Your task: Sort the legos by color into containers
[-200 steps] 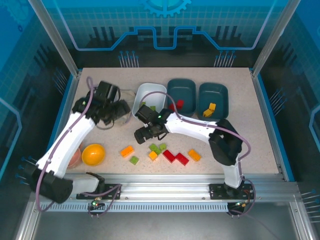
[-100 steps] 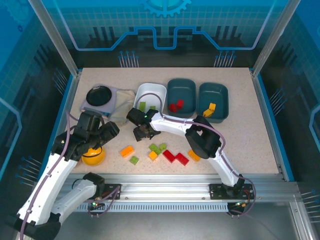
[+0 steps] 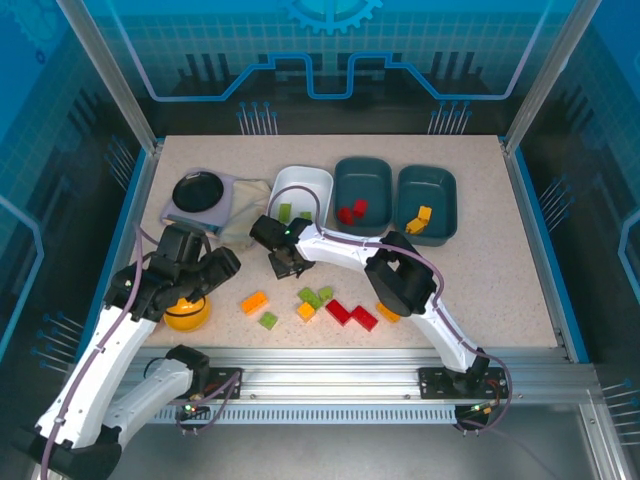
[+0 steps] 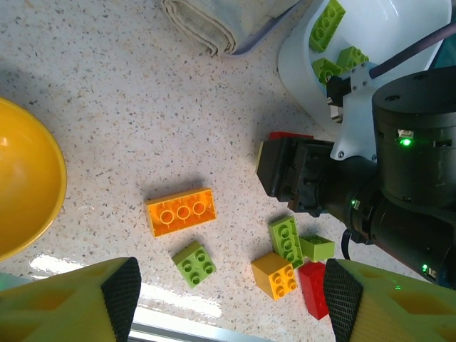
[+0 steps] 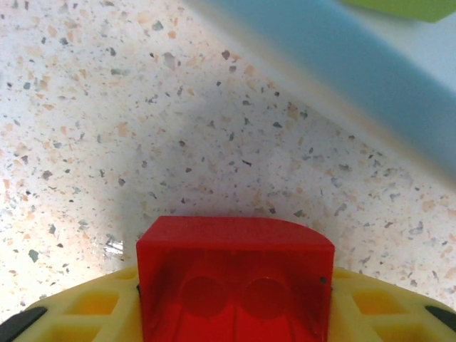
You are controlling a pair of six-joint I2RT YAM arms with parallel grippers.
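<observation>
The trays (image 3: 362,182) stand in a row behind the loose bricks (image 3: 309,311); on my left lies a bowl (image 3: 187,316).

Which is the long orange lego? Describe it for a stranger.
Find the orange bowl at the table's front left. Just right of it lies the long orange lego, hollow underside showing. Its neighbours, the green lego and the small orange lego, are square.

Speckled tabletop (image 3: 500,270) w/ white tray (image 3: 303,171) + 2 teal trays (image 3: 362,163) at back, loose bricks (image 3: 254,301) nr front, orange bowl (image 3: 185,318) front-left.
</observation>
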